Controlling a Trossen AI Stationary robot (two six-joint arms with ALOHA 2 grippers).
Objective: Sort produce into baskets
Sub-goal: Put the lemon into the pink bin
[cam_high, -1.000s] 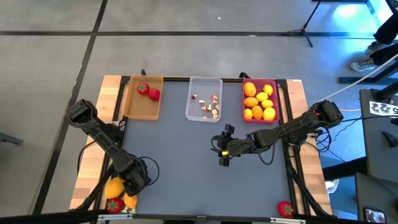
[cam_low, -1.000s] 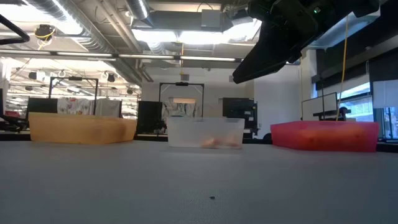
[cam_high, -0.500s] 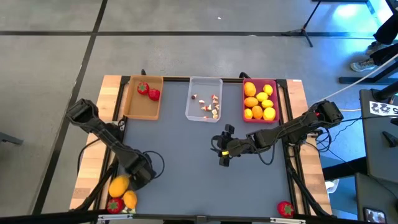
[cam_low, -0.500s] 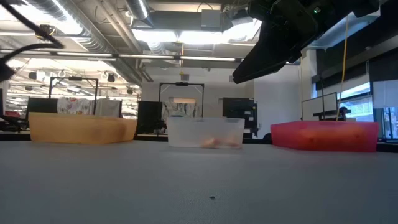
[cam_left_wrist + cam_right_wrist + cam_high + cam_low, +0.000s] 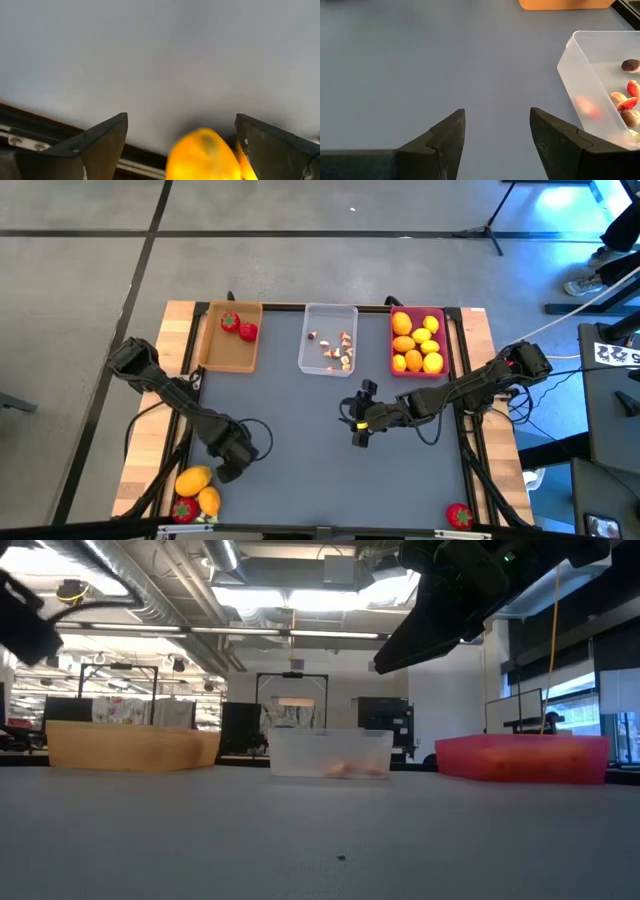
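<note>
A yellow fruit (image 5: 193,478) is lying at the table's near-left edge, beside 1 strawberry (image 5: 183,511). The left gripper (image 5: 236,458) is being held spread, empty, nearby. Smooth, rounded and probably slippery, it is best gripped across its middle.

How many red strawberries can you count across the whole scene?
4: two strawberries in the tan basket, one at the table's near-left corner, one near-right. Others may be hidden.

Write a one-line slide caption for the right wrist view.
Right gripper, jaws open and empty, hovers over grey table beside the clear basket.
</note>
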